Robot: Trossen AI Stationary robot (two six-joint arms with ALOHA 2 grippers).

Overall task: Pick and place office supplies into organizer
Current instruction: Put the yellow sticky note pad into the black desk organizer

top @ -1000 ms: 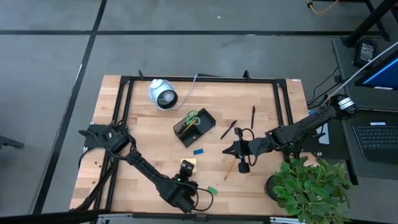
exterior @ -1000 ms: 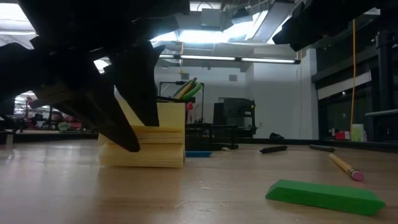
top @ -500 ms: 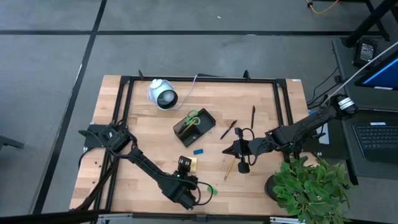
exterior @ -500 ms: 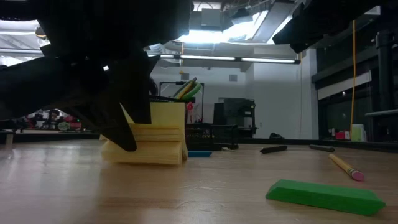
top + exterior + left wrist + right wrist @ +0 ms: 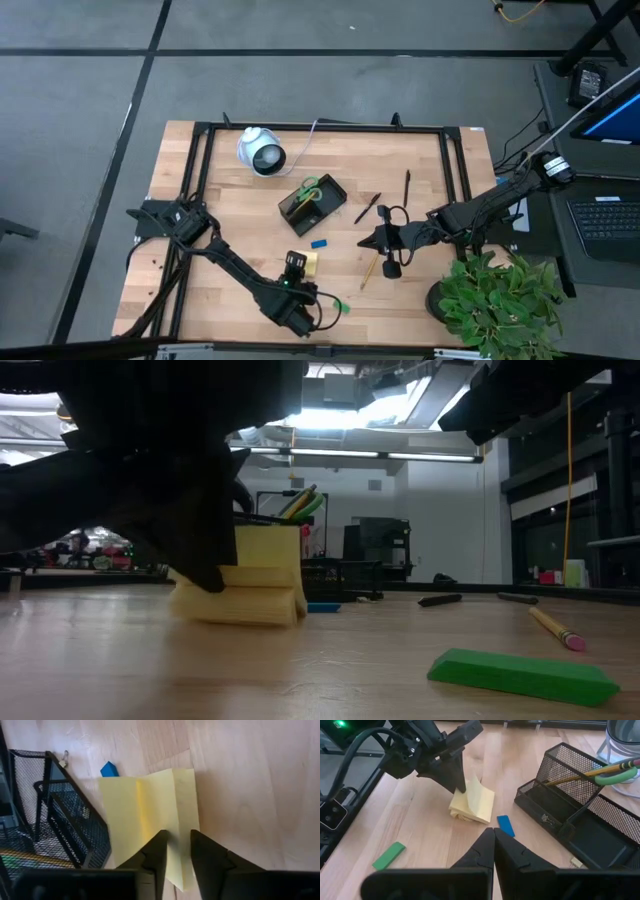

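Note:
The yellow sticky-note pad lies on the table's near middle, and my left gripper is shut on it. The black mesh organizer stands farther back with the green-handled scissors in it. Flat on the wood lie a blue block, a green block, a pencil and a black pen. My right gripper hovers shut over the table's right half, holding nothing. My left gripper has the pad's near edge between its two fingers. The fingers slant down at it from the table's near-left side. The pad's bottom stays on the table, and its upper sheets bend upward beyond the fingers.
A white round device with a cable sits at the far left inside the black frame. A dark thin stick lies at the far right. A potted plant stands on the table's near right corner.
My left gripper's fingers have drawn together on the pad's near edge, and its wrist has rolled a little. The pad has been nudged slightly along the table and stays down on it. My right arm has kept still.

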